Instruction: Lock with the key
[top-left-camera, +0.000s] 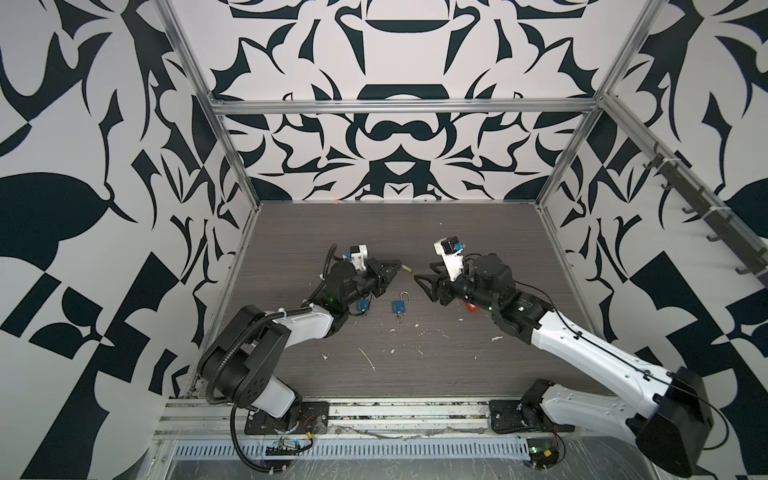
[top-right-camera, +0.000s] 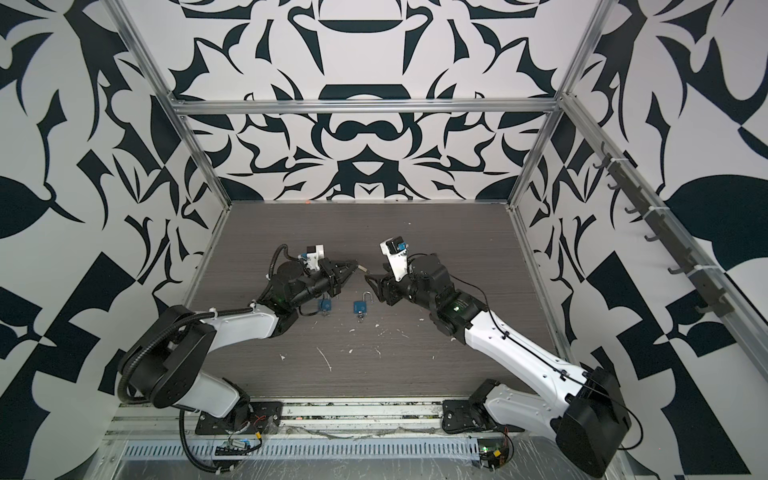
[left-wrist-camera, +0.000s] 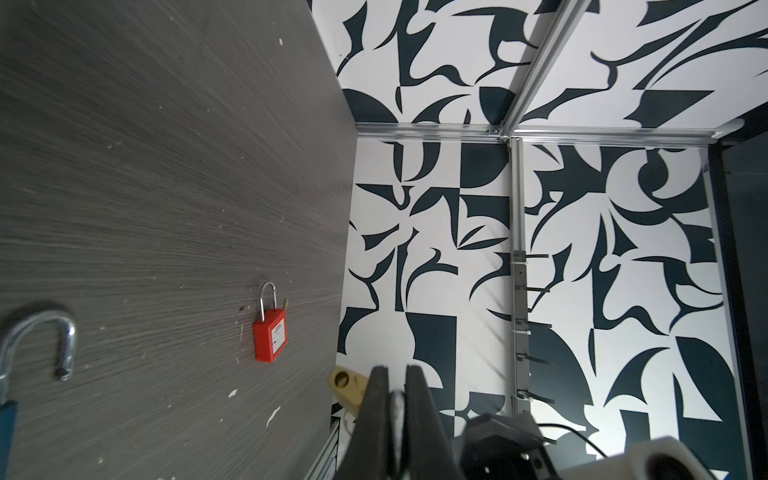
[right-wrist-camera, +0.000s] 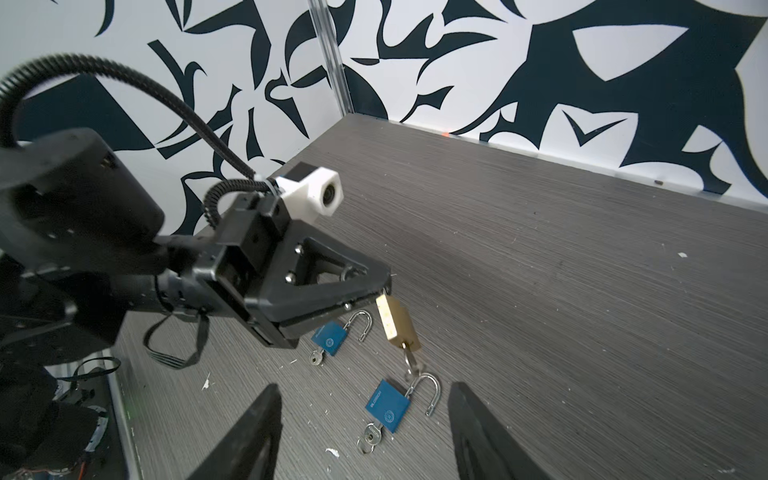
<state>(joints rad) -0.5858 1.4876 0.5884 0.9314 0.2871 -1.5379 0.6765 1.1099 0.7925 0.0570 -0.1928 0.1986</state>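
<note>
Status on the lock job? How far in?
Done: the left end effector is shut on the brass lock, holding it in the air with the key in it. In hand: the open right end effector sits near that key. Left: grip the key and lock it. Both blue locks also lie open.

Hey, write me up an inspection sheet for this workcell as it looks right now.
Surface: dark woodgrain table, scuffed.
Job's things: brass padlock with key inserted, hanging from the left tool; two blue padlocks lying with shackles open and keys in; red padlock lying on the table.
Clutter: white flecks scattered.
Tools: left tool shut on the brass padlock; right tool open, empty.
Cables: black conduit on the left arm; thin cable along the right arm.
Surroundings: patterned walls, aluminium frame, hook rail.
</note>
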